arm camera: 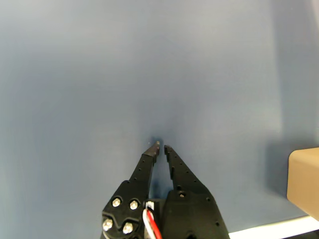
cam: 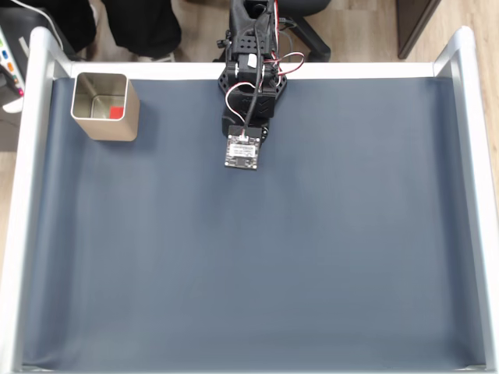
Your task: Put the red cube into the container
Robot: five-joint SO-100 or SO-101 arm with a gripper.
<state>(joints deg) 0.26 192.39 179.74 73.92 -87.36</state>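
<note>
In the fixed view the red cube (cam: 116, 111) lies inside the container (cam: 104, 105), a square silvery-beige tin at the mat's far left corner. The arm (cam: 249, 86) is folded at the middle of the far edge, well to the right of the tin, and its wrist camera board (cam: 242, 152) covers the fingers from above. In the wrist view my gripper (arm camera: 161, 146) is shut, its black tips almost touching with nothing between them, just over bare mat. A corner of the container (arm camera: 305, 177) shows at that view's right edge.
A dark blue mat (cam: 257, 257) covers the table inside a raised white frame (cam: 472, 195). Beyond the far edge are a chair base (cam: 312, 31) and dark objects on the wood floor.
</note>
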